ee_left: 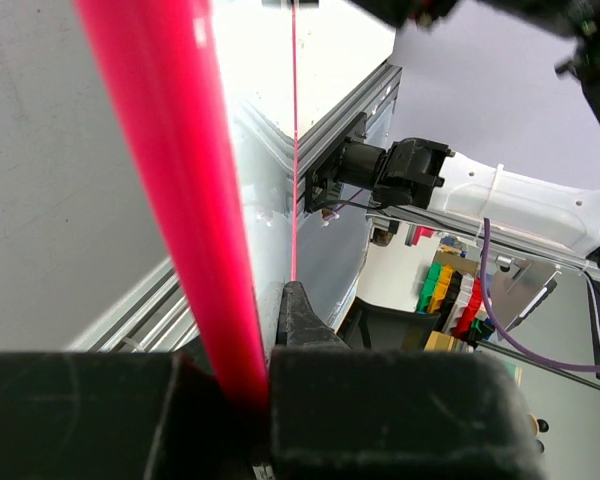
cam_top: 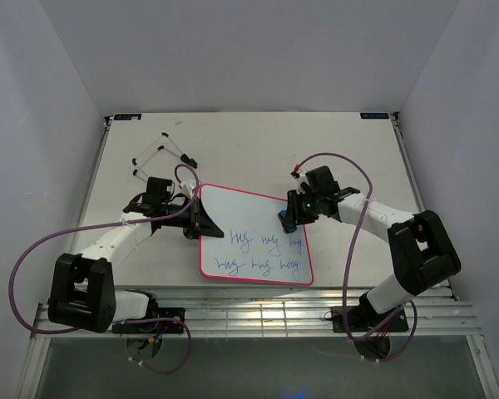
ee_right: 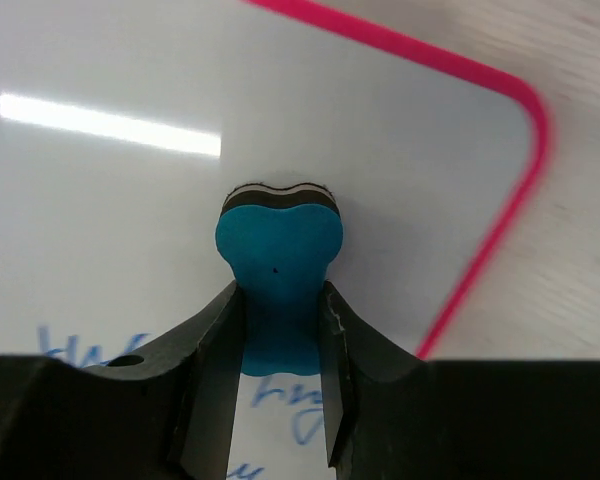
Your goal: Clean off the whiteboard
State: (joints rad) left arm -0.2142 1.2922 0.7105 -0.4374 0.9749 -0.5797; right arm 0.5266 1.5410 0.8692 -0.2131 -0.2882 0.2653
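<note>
My left pincer (cam_top: 201, 219) is clamped on the whiteboard (cam_top: 254, 237). In the left wrist view the board's pink-red rim (ee_left: 175, 190) runs straight down into the closed jaws, which pinch it on both sides. From above, the grip sits on the board's left edge, and the rest of the board stretches away from that pincer to its right, across the table (cam_top: 358, 150).

My right pincer (ee_right: 280, 340) is closed on the blue eraser (ee_right: 278, 250). Both fingers press its narrow waist, and the rounded lobe sticks out past the fingertips. A dark felt layer shows along the lobe's far edge. The eraser lies over the glossy white surface, but I cannot tell whether it is actually touching. The board's rounded corner curves just to the right of this pincer, with bare table past it.

The blue handwriting (cam_top: 262, 253) runs in two rows just on the base side of the right pincer, and some of the strokes show under its fingers in the wrist view.

A thin wire stand (cam_top: 158, 156) sits past the left pincer, toward the far side of the table and apart from it.
</note>
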